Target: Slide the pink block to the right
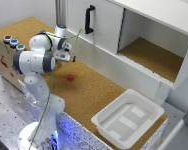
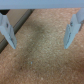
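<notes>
On cork counter (image 1: 94, 95): pink block (image 1: 70, 77) (blurry, tiny); pincer (image 2: 42, 31) spread wide, empty, block outside wrist view.

Gripper (image 2: 40, 34): I see both fingers spread wide, nothing between them.
Cork surface (image 2: 42, 60): I see bare, speckled brown board below.
Background: pale panel edge (image 2: 35, 4), blurred.
</notes>
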